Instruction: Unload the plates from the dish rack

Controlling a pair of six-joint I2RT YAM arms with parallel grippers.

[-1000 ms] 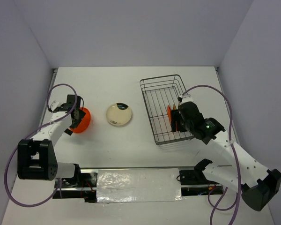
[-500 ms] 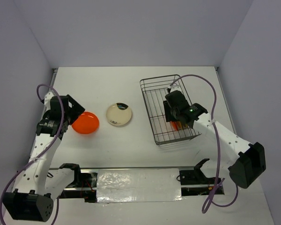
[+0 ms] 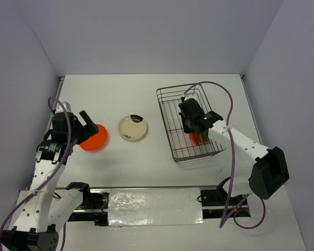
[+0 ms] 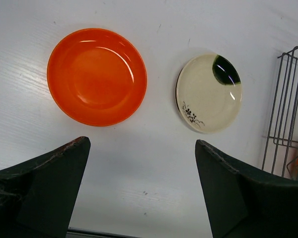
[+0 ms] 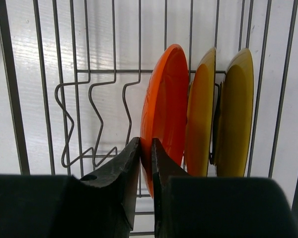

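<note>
An orange plate and a cream plate with a dark patch lie flat on the table; both show in the left wrist view, orange and cream. My left gripper hovers open and empty just near of them. The grey wire dish rack holds three upright plates: orange, yellow and olive-yellow. My right gripper is inside the rack, shut on the near rim of the upright orange plate.
The rack's left edge shows in the left wrist view. Bent wire dividers stand left of the upright plates. The arm bases and a foil-covered rail run along the near edge. Walls close the table on three sides.
My left gripper has drawn back, still open, from the orange plate, which lies flat. My right gripper moved farther into the rack and closed on the upright orange plate.
</note>
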